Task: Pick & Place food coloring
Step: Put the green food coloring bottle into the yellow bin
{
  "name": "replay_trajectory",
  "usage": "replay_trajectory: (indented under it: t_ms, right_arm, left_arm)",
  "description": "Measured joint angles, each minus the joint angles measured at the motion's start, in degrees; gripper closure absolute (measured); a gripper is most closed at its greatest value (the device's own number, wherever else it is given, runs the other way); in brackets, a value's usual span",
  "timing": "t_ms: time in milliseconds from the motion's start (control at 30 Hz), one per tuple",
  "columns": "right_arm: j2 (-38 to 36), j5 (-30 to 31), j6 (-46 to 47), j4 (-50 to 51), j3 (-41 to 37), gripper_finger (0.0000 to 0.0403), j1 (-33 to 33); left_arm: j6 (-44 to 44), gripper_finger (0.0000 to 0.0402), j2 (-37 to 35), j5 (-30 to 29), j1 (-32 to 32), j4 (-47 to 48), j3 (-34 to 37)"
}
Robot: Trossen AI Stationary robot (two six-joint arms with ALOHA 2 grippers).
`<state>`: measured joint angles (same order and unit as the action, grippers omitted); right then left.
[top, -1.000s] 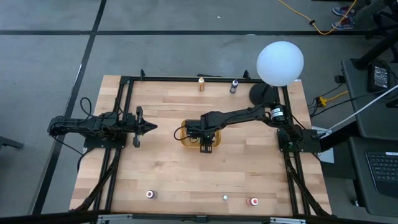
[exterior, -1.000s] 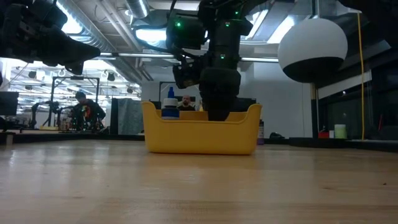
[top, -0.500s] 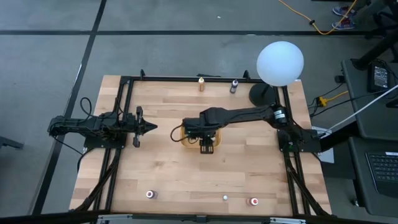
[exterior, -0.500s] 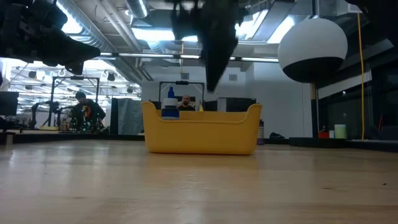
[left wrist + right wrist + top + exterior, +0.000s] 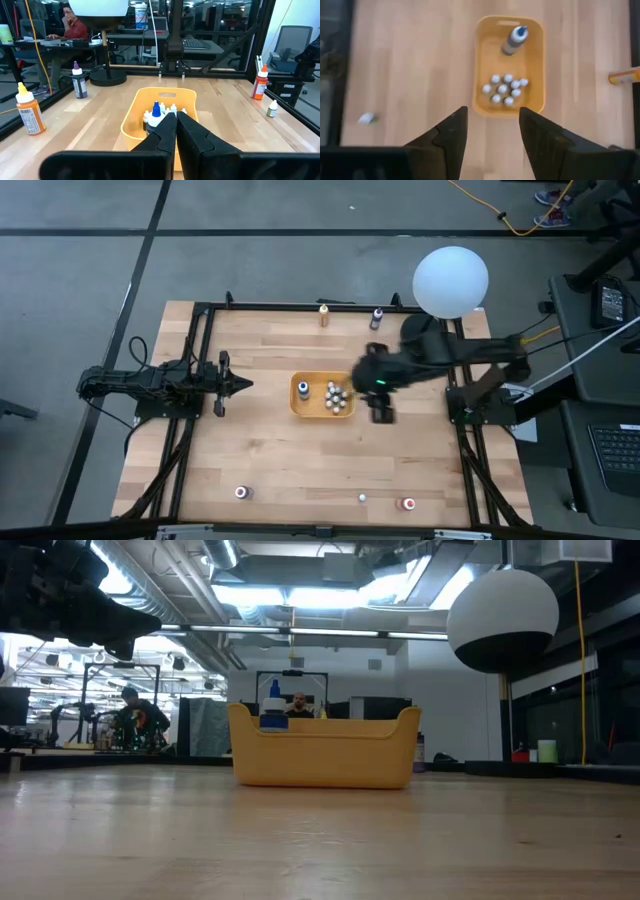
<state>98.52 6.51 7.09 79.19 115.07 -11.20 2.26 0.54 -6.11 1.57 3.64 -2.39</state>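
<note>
The orange-yellow tray [image 5: 322, 396] sits mid-table and holds the food coloring: a cluster of small white-capped bottles [image 5: 337, 397] and a taller blue-capped bottle [image 5: 303, 388]. The right wrist view looks down on the same cluster [image 5: 504, 90] and blue-capped bottle [image 5: 514, 39]. My right gripper [image 5: 381, 412] hangs open and empty above the table, just right of the tray; its fingers [image 5: 492, 111] frame the tray's nearer end from above. My left gripper [image 5: 236, 384] waits shut, left of the tray, pointing at it [image 5: 175, 122]. The low view shows the tray [image 5: 325, 752] and the blue cap [image 5: 272, 712].
More bottles stand on the table: an orange one [image 5: 324, 314] and a dark one [image 5: 377, 318] at the far edge, three near the near edge [image 5: 241, 493] [image 5: 362, 498] [image 5: 408, 504]. The white globe lamp [image 5: 451, 281] stands at the far right corner. People sit beyond the table [image 5: 72, 25].
My right gripper has risen out of the tray, left the low view upward, and drawn back toward the table's right edge. The bottles in the tray, covered by the arm before, now show. The tray has stayed where it was.
</note>
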Motion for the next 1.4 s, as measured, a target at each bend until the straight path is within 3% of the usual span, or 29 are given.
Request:
replay_trajectory:
  t_ms: [200,367,600,767,933,1133,1400]
  right_arm:
    - [-8.0,1.7,1.3,3.1,-3.6,0.0224,-9.7]
    - [-8.6,3.0,5.1,5.3,-6.0,0.0224,-17.2]
    - [-8.6,2.9,4.5,-1.9,-11.9,0.0224,-24.1]
    - [-8.6,2.2,1.7,-8.6,-18.9,0.0224,-25.9]
    - [-8.6,-3.7,1.3,-20.5,-26.5,0.0224,-25.9]
    - [-6.6,-4.7,3.2,-30.2,-28.8,0.0219,-25.8]
    - [0.0,-5.1,11.2,-33.9,-28.8,0.0145,-25.7]
  left_arm:
    - [0.0,0.0394,0.0,0.0,0.0,0.0,0.0]
    - [0.0,0.0391,0.0,0.0,0.0,0.0,0.0]
    - [0.0,0.0395,0.0,0.0,0.0,0.0,0.0]
    - [0.0,0.0392,0.0,0.0,0.0,0.0,0.0]
    - [0.0,0.0392,0.0,0.0,0.0,0.0,0.0]
    - [0.0,0.0395,0.0,0.0,0.0,0.0,0.0]
    - [0.0,0.0391,0.0,0.0,0.0,0.0,0.0]
